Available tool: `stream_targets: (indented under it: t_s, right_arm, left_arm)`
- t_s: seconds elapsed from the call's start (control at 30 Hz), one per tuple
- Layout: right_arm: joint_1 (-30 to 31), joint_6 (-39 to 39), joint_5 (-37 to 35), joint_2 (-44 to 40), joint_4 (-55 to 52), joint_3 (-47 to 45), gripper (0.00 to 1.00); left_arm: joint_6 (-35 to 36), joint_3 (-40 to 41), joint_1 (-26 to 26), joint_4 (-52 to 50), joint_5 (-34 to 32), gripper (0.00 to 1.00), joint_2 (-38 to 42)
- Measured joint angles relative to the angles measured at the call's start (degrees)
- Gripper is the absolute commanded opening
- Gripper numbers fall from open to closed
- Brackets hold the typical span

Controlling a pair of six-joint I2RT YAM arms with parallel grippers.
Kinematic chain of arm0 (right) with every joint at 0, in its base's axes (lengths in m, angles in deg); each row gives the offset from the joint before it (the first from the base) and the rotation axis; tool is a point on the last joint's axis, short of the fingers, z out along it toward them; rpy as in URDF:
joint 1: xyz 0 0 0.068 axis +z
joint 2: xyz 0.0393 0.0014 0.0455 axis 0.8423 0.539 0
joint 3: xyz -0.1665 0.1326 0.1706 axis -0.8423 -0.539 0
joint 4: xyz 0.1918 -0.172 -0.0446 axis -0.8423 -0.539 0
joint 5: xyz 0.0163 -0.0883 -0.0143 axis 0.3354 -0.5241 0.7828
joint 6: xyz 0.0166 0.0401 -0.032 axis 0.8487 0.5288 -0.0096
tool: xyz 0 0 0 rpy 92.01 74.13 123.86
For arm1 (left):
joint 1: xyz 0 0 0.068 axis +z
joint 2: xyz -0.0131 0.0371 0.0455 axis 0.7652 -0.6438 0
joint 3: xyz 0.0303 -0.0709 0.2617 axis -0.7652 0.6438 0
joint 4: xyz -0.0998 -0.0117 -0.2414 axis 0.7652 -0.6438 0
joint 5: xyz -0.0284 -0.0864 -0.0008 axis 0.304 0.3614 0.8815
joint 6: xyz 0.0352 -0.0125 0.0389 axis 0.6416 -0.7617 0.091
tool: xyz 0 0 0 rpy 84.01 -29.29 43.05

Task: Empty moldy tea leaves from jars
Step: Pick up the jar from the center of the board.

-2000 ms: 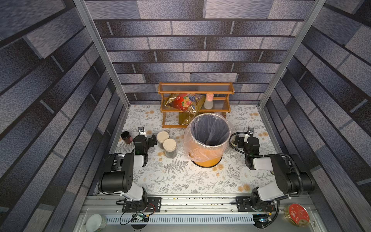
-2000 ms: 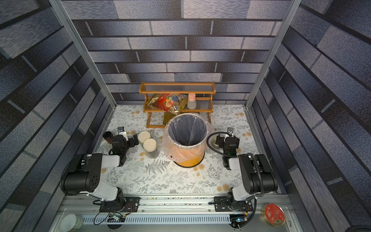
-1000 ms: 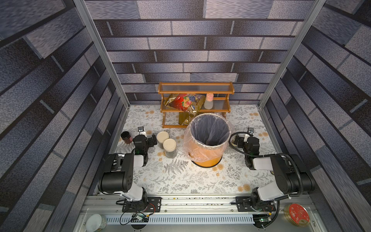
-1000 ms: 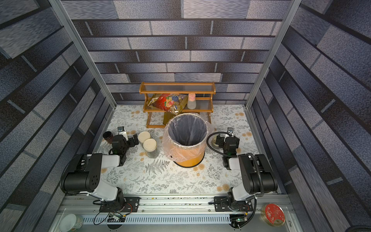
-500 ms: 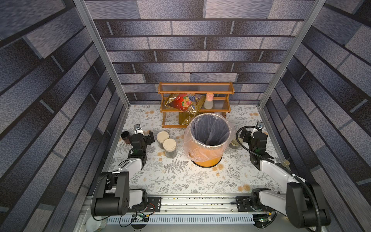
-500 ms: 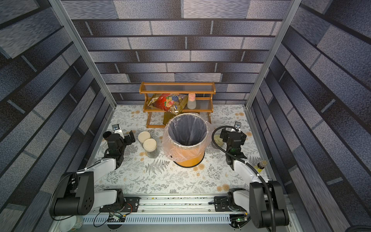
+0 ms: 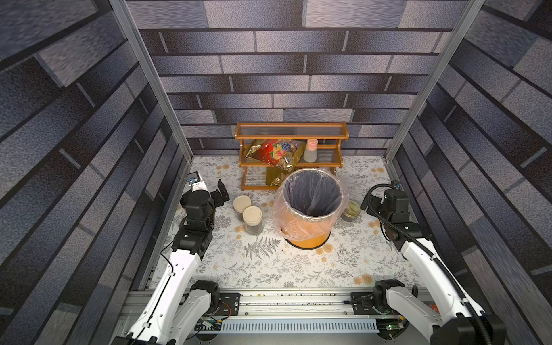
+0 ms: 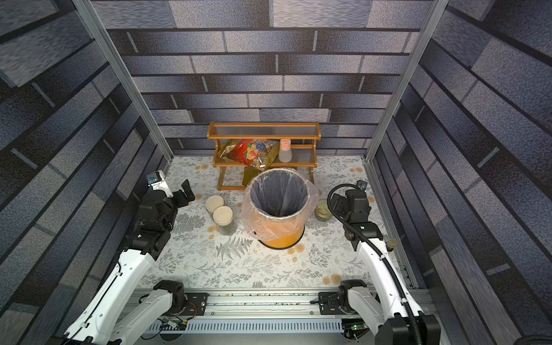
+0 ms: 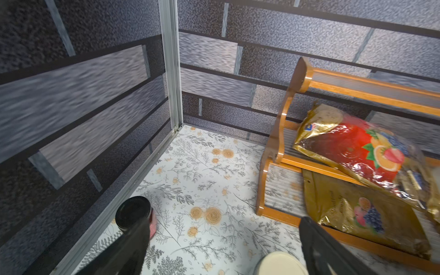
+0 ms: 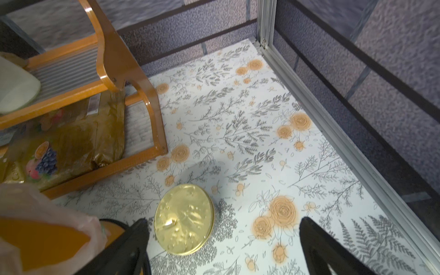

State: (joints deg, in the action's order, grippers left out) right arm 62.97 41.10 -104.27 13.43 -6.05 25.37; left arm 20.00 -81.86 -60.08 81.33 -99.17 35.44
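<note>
Left claw (image 9: 223, 221): my jaws are spread wide with nothing held, raised over the floral mat (image 9: 204, 181). A dark black-lidded jar (image 9: 133, 214) stands near one finger. Right claw (image 10: 223, 221): also spread and empty. A gold-topped jar (image 10: 183, 219) sits on the mat close to one finger, untouched. The jars (image 7: 252, 215): two, upright, cream lids on, touching each other, between my left claw and the lined orange bin (image 7: 307, 236). A wooden rack (image 7: 291, 139) stands behind the bin.

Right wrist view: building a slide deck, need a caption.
Open right gripper facing a gold-lidded jar beside the lined orange bin, wooden rack behind.
</note>
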Motion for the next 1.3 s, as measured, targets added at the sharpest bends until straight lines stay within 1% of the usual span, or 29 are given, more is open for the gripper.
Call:
stream_targets:
  t_s: [0.2,0.4,0.6,0.77,0.93,1.3]
  right_arm:
    - [0.00,0.90,6.16,-0.20,-8.09,0.13,1.00]
    - [0.02,1.68,9.77,2.43,-9.35,-0.35,1.00]
    - [0.44,1.92,10.78,8.24,-9.14,-0.76,1.00]
    - [1.66,1.88,10.80,13.03,-8.94,-0.11,1.00]
    - [2.62,1.03,11.50,18.80,-7.78,2.91,1.00]
    - [3.85,-1.16,11.15,31.04,-6.54,10.80,1.00]
  left_arm:
    - [-5.14,-5.51,-5.84,-13.11,-2.12,1.00,0.63]
    - [-6.38,-5.99,-9.27,-20.22,-0.55,1.00,1.95]
    - [-6.69,-5.99,-10.82,-22.27,3.61,1.00,2.43]
    - [-6.47,-7.43,-12.33,-24.20,5.35,1.00,2.67]
    - [-5.38,-8.66,-12.70,-25.94,6.56,1.00,3.37]
    - [-3.45,-8.68,-12.70,-28.81,6.80,1.00,4.63]
